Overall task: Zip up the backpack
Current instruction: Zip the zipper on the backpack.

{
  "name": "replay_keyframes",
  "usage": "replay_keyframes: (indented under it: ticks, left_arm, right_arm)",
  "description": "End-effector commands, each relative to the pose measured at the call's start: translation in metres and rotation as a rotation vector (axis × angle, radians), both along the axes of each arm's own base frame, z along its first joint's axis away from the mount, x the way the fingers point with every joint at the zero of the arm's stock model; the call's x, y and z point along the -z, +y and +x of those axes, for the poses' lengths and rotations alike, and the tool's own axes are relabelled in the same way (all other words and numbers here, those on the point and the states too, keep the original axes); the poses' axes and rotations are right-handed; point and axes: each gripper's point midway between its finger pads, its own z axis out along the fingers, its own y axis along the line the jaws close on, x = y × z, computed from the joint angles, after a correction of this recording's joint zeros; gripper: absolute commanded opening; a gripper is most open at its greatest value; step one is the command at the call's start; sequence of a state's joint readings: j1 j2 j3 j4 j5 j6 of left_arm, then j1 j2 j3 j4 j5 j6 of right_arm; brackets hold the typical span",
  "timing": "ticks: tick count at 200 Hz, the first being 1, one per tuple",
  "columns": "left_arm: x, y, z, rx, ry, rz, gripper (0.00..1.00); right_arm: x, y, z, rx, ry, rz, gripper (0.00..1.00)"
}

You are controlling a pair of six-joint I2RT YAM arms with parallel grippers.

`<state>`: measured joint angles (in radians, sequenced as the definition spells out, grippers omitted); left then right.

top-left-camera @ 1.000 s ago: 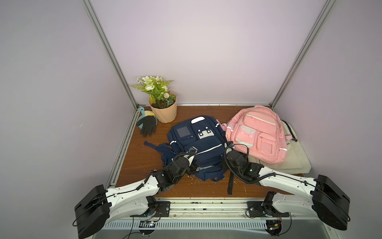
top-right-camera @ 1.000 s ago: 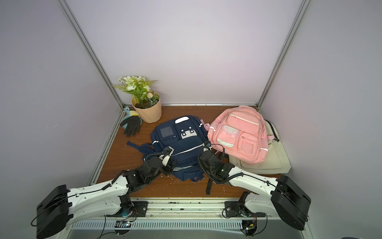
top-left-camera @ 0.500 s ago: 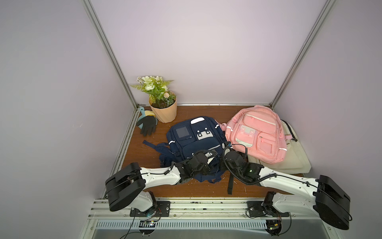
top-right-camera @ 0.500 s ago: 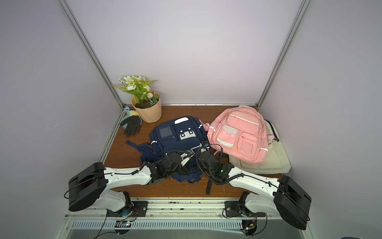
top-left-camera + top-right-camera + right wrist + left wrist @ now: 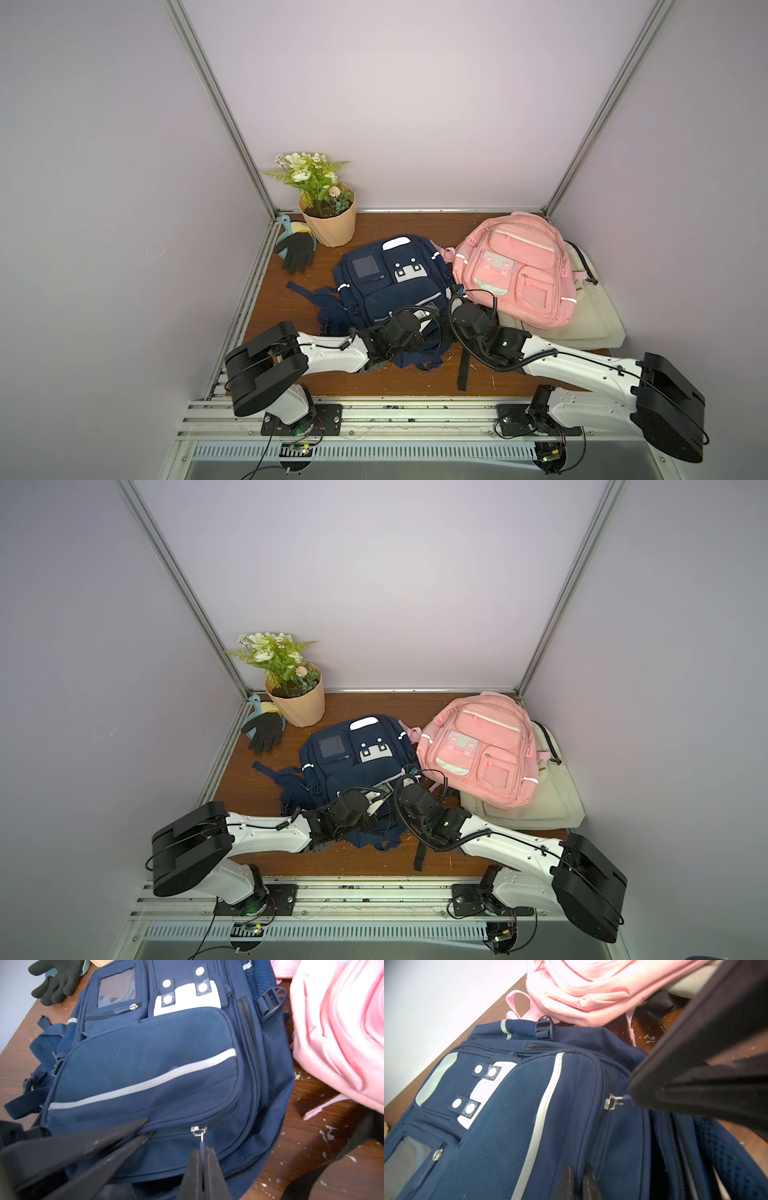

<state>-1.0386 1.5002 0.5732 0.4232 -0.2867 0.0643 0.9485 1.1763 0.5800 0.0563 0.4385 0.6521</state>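
The navy backpack (image 5: 386,286) (image 5: 353,762) lies flat mid-table, its top end toward my arms. My right gripper (image 5: 201,1151) is shut on the blue zipper pull (image 5: 201,1144), which hangs from a silver slider (image 5: 198,1130) (image 5: 611,1102) on the zip track at that end. My left gripper (image 5: 578,1169) is shut, pinching a fold of the backpack's fabric beside the track; the right wrist view shows its fingertips (image 5: 147,1121) pressed together just left of the slider. A dark open compartment (image 5: 658,1157) gapes behind the track.
A pink backpack (image 5: 515,266) lies on a cream bag (image 5: 590,316) close on the right. At the back left stand a flower pot (image 5: 328,224) and a black glove (image 5: 297,251). A black strap (image 5: 463,370) trails near the front edge. Walls enclose three sides.
My left arm has swung right across the bag's near end, and its gripper has closed on the fabric. The right gripper has stayed shut on the pull.
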Motion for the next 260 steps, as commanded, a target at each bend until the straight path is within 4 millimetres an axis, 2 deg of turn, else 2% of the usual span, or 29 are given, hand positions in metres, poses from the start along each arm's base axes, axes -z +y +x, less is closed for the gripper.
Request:
replay_keyframes:
  ticks: [1, 21, 40, 99, 134, 155, 183, 201, 219, 238, 260]
  left_arm:
    - [-0.005, 0.022, -0.005, -0.053, -0.014, -0.023, 0.07]
    - [-0.007, 0.033, -0.012, -0.052, -0.018, -0.049, 0.04]
    - [-0.007, 0.039, -0.017, -0.048, -0.015, -0.051, 0.02]
    - [-0.021, 0.025, -0.046, 0.146, -0.026, -0.113, 0.00]
    - [-0.021, 0.016, -0.058, 0.210, -0.017, -0.117, 0.00]
    - [-0.024, 0.019, -0.053, 0.178, -0.029, -0.116, 0.00]
    - [-0.025, 0.024, -0.050, 0.159, -0.044, -0.098, 0.00]
    - [-0.021, 0.027, -0.049, 0.148, -0.038, -0.072, 0.00]
    - [-0.015, 0.026, -0.053, 0.171, -0.023, -0.044, 0.00]
    - [-0.012, 0.020, -0.064, 0.255, -0.017, -0.047, 0.02]
    - [-0.010, 0.019, -0.071, 0.327, -0.050, -0.027, 0.01]
  right_arm:
    - [-0.007, -0.020, 0.021, 0.080, -0.015, -0.010, 0.00]
    - [-0.005, -0.038, 0.036, 0.115, -0.024, -0.011, 0.00]
    - [-0.008, -0.045, 0.048, 0.126, -0.045, -0.027, 0.00]
    - [-0.017, -0.041, 0.089, 0.145, -0.101, -0.016, 0.00]
    - [-0.020, -0.031, 0.100, 0.119, -0.134, -0.004, 0.00]
    - [-0.020, -0.022, 0.092, 0.055, -0.124, 0.024, 0.00]
    - [-0.024, -0.012, 0.067, -0.097, -0.134, 0.019, 0.00]
    - [-0.027, -0.013, 0.048, -0.176, -0.153, 0.018, 0.12]
    - [-0.021, -0.017, 0.037, -0.206, -0.144, 0.003, 0.24]
    - [-0.008, -0.013, 0.025, -0.286, -0.139, -0.015, 0.30]
    - [-0.001, -0.005, 0.017, -0.368, -0.121, -0.034, 0.31]
